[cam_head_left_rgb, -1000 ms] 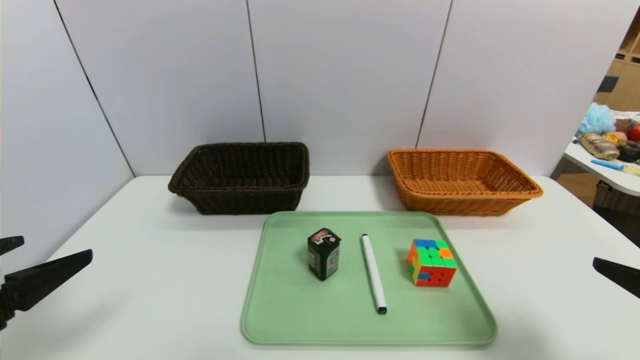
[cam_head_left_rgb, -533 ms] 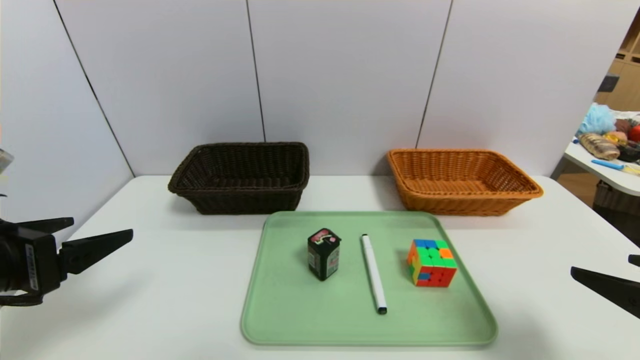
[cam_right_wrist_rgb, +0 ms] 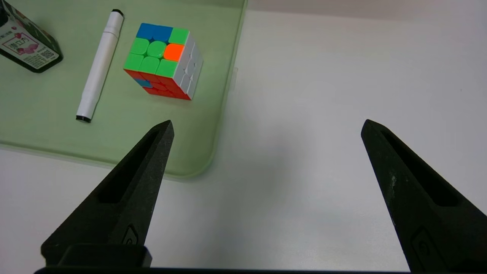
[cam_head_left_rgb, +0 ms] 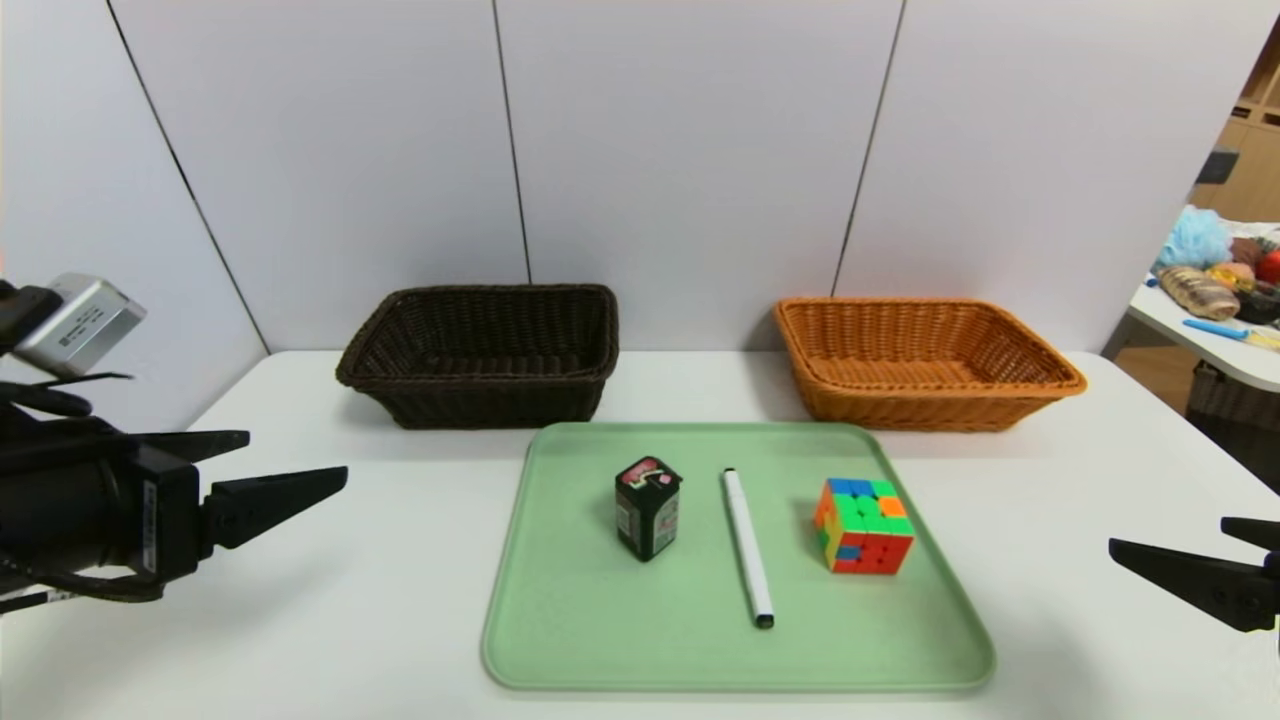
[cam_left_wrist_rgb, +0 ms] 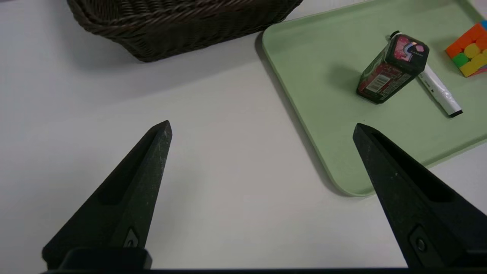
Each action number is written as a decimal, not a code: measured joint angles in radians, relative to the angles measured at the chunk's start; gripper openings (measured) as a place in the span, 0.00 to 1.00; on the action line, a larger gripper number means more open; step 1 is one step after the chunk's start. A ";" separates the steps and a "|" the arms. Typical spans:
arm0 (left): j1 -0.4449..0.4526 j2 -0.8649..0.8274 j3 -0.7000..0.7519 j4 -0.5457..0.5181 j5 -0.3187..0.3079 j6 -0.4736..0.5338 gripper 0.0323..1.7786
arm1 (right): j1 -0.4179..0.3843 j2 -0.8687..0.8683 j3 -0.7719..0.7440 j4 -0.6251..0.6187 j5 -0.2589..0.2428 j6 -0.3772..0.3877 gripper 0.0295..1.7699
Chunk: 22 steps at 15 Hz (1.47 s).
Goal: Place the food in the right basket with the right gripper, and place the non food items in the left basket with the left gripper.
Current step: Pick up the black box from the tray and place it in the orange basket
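On the green tray (cam_head_left_rgb: 600, 640) stand a small dark food box (cam_head_left_rgb: 647, 506) (cam_left_wrist_rgb: 392, 70) (cam_right_wrist_rgb: 28, 45), a white marker pen (cam_head_left_rgb: 747, 547) (cam_left_wrist_rgb: 437, 91) (cam_right_wrist_rgb: 99, 65) and a coloured puzzle cube (cam_head_left_rgb: 864, 524) (cam_left_wrist_rgb: 470, 53) (cam_right_wrist_rgb: 163, 61). The dark brown left basket (cam_head_left_rgb: 485, 352) (cam_left_wrist_rgb: 175, 23) and the orange right basket (cam_head_left_rgb: 920, 358) sit behind the tray, both with nothing in them. My left gripper (cam_head_left_rgb: 290, 465) (cam_left_wrist_rgb: 262, 127) hangs open over bare table left of the tray. Open too, my right gripper (cam_head_left_rgb: 1180, 560) (cam_right_wrist_rgb: 266, 125) hovers over the table right of the tray.
The white table (cam_head_left_rgb: 350, 600) has panel walls behind and to the left. A second table with clutter (cam_head_left_rgb: 1215, 275) stands at the far right, beyond this table's edge.
Both arms have come inward toward the tray. The left gripper has advanced well to the right and sunk a little; the right gripper has moved slightly left. The objects have not moved.
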 joint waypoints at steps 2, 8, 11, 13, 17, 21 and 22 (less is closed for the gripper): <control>-0.031 0.031 -0.038 -0.005 -0.003 0.000 0.95 | 0.000 0.005 0.000 0.000 0.000 0.001 0.96; -0.091 0.084 -0.095 -0.004 0.003 -0.002 0.95 | 0.015 0.016 -0.002 -0.007 0.004 0.002 0.96; -0.092 0.088 -0.084 -0.002 0.008 -0.001 0.95 | 0.076 0.046 -0.021 -0.017 0.001 0.002 0.96; -0.092 0.088 -0.081 0.001 0.010 -0.001 0.95 | 0.132 0.085 -0.056 -0.033 -0.002 0.005 0.96; -0.091 0.085 -0.066 0.003 0.032 0.000 0.95 | 0.234 0.192 -0.132 -0.096 -0.009 0.006 0.96; -0.090 0.088 -0.051 0.004 0.061 0.001 0.95 | 0.331 0.344 -0.209 -0.158 -0.014 0.002 0.96; -0.090 0.089 -0.051 0.004 0.064 0.001 0.95 | 0.354 0.387 -0.228 -0.186 -0.014 0.002 0.96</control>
